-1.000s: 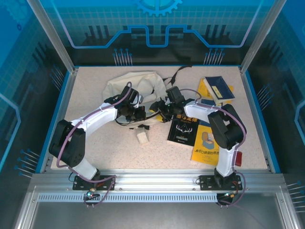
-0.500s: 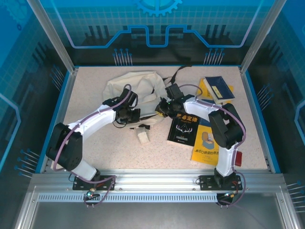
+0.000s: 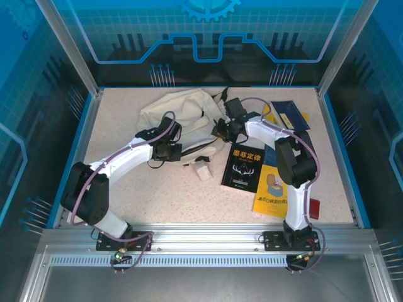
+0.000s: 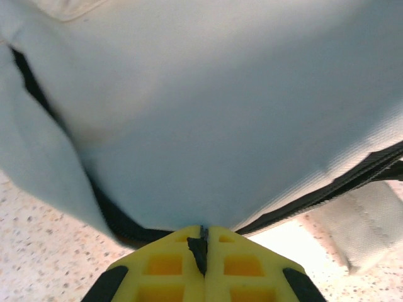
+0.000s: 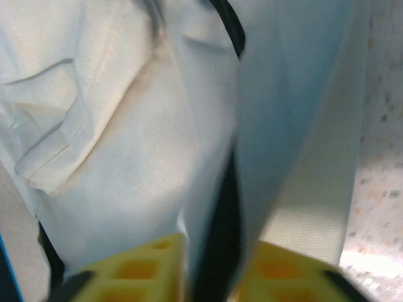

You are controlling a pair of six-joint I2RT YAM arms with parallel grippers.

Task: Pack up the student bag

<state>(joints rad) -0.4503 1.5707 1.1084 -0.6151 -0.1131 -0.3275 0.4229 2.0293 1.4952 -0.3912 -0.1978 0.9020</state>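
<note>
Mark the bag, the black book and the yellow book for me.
bag point(image 3: 179, 110): top view, cream fabric at its middle.
black book point(image 3: 242, 168): top view, middle of its cover.
yellow book point(image 3: 272, 190): top view, middle of its cover, left of the right arm.

Cream soft woven-cloth backpack: matt, fine twill weave, creased, stitched seams. Its black zip trim: ribbed tape, matt. Left gripper's yellow moulded-plastic fingers: smooth, waffle-pocketed faces, slight sheen. Speckled beige desk: stone-look, matt, grainy. Black paperback book: smooth paper cover. White arm shells: smooth glossy plastic. Silver frame rail: brushed metal, slotted.
</note>
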